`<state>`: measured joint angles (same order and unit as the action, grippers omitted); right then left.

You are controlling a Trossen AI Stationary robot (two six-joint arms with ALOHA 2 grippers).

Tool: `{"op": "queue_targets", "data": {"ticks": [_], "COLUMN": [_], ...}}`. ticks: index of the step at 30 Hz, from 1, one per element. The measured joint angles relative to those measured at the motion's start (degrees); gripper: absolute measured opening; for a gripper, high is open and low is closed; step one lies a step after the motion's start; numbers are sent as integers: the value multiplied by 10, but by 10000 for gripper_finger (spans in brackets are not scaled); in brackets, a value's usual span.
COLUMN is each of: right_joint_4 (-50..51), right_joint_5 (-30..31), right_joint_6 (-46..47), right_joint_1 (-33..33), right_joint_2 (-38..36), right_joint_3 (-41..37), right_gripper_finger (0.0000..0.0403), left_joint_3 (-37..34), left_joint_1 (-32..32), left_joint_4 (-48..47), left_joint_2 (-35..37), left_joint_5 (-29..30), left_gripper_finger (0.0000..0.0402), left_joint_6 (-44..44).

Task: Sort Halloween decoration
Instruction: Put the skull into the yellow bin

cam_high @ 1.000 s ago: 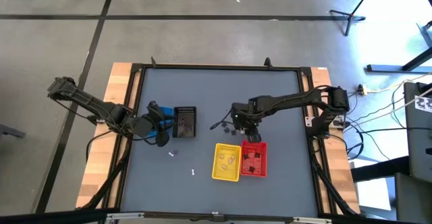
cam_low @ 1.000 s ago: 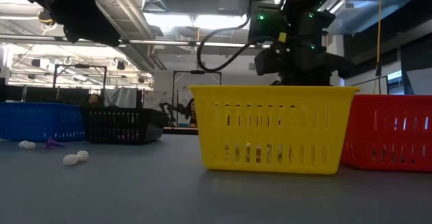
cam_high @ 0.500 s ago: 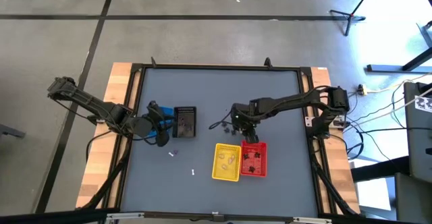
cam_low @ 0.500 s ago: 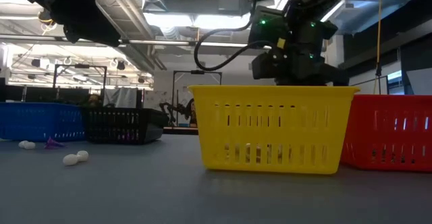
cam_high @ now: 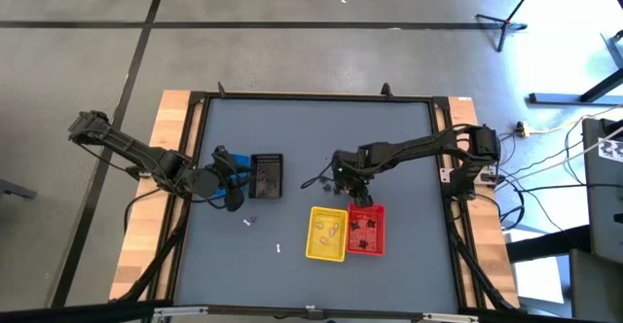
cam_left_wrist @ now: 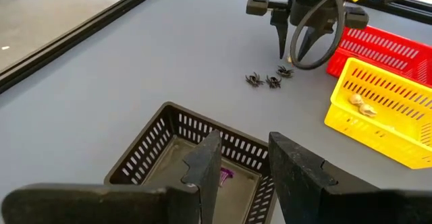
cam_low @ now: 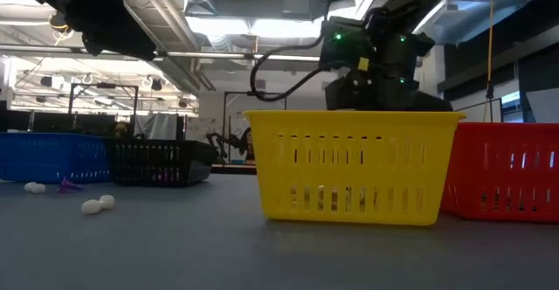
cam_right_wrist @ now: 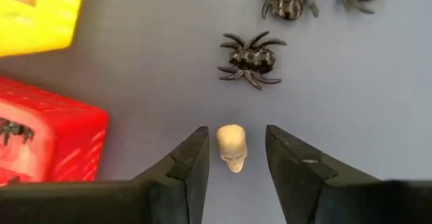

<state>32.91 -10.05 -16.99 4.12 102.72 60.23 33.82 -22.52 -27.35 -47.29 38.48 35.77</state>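
Yellow mesh basket (cam_high: 327,233), lower centre: tan trinkets. Red mesh basket (cam_high: 366,231): black spiders. Small white skull (cam_right_wrist: 231,148) lies between unclenched right gripper (cam_right_wrist: 234,158) fingers, untouched.

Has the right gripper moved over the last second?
Yes. In the low view the right gripper has sunk toward the yellow basket's rim and shifted slightly left.

Grey concrete floor (cam_high: 292,51) with dark seams; ceiling strip lights (cam_low: 229,26); exposed pipes overhead
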Motion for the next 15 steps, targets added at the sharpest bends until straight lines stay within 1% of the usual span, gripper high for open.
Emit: {"op": "queue_targets", "data": {"ticks": [10, 12, 15], "right_joint_4": [-6, -6, -5], "right_joint_5": [4, 5, 5], "right_joint_6": [0, 0, 0], "right_joint_1": [0, 0, 0], "right_joint_2": [19, 20, 20], "right_joint_3": [2, 2, 2], "right_gripper_finger": [141, 134, 109], "left_joint_3": [0, 0, 0], "left_joint_1": [0, 0, 0], "left_joint_4": [0, 0, 0], "left_joint_2": [0, 0, 0], "left_joint_5": [0, 0, 0], "left_gripper_finger": [116, 116, 116], "left_joint_6": [0, 0, 0]}}
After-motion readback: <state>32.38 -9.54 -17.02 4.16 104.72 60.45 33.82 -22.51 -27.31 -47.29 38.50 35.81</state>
